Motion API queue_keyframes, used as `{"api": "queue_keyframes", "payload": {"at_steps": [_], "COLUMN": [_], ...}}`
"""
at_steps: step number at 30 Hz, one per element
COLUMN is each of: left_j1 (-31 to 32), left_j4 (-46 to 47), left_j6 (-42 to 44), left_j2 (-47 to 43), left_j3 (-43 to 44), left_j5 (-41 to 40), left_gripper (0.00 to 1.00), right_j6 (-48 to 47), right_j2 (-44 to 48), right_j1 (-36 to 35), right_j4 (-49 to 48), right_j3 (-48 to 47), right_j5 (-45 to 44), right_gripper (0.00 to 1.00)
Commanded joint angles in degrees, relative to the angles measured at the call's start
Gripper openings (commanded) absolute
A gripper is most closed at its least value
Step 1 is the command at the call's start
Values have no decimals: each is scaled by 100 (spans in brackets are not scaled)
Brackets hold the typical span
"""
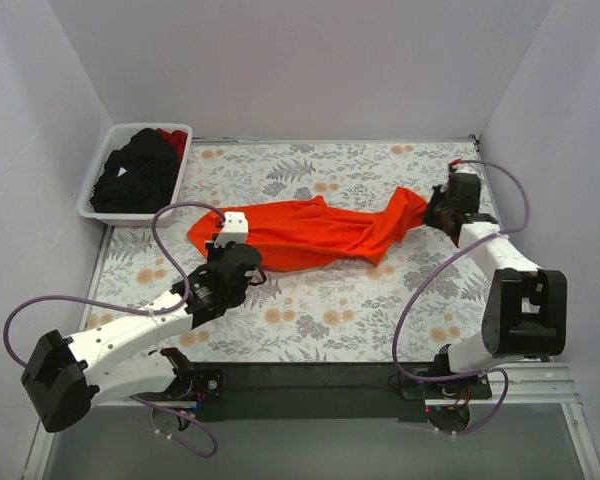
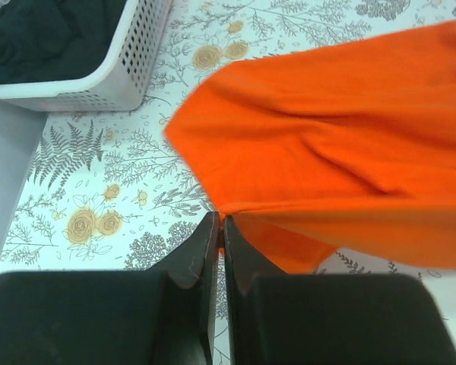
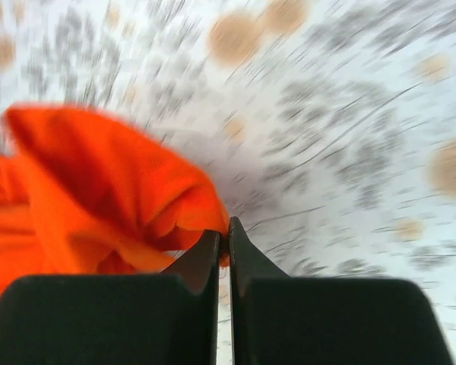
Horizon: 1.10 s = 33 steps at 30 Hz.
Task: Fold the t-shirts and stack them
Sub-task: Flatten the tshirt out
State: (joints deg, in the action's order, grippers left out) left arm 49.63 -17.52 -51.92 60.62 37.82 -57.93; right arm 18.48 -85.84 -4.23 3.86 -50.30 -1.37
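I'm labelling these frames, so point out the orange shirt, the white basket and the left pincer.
orange shirt (image 1: pixel 320 230), top view, middle of the cloth.
white basket (image 1: pixel 120 217), top view, near rim.
left pincer (image 2: pixel 220 222), left wrist view, between its fingertips.

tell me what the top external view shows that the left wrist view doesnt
Only the top external view shows the right gripper pinching one end of the orange shirt, both whole arms, and a dark red shirt in the basket. Only the left wrist view shows, close up, the left gripper shut on the shirt's edge and the basket's perforated wall. Both show the orange shirt, the basket, a black shirt and the floral table.
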Motion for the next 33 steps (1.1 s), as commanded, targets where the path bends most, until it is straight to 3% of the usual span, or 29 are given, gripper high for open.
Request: {"api": "queue_keyframes", "payload": {"at_steps": [1, 2, 3, 4, 6, 9, 18, 26, 33], "left_j1": [-93, -102, -120, -129, -129, -129, -129, -129, -129], "left_j4": [64, 82, 99, 99, 99, 126, 126, 126, 126], "left_j6": [-187, -195, -187, -187, -152, -134, -116, -99, -90], "left_j2": [-296, -357, -375, -393, -393, -367, -253, -191, -129], "left_j3": [-91, -100, -108, -109, -109, -117, -91, -117, -108], "left_j5": [-377, -359, -324, -246, -158, -17, 124, 124, 186], "left_gripper": [0, 0, 0, 0, 0, 0, 0, 0, 0], "right_j6": [-319, -345, -389, -433, -416, -345, -380, -565, -723], "right_j2": [472, 481, 429, 376, 236, 261, 217, -240, -784], "right_j1": [781, 853, 897, 915, 915, 871, 854, 845, 845], "right_j4": [194, 238, 369, 492, 764, 792, 502, 370, 282], "right_j3": [-768, -892, -1015, -1304, -1447, -1193, 91, -339, -735], "right_j5": [-610, -610, -610, -567, -113, 284, 953, 1525, 1815], "right_gripper": [1, 6, 23, 30, 40, 47, 45, 43, 52]}}
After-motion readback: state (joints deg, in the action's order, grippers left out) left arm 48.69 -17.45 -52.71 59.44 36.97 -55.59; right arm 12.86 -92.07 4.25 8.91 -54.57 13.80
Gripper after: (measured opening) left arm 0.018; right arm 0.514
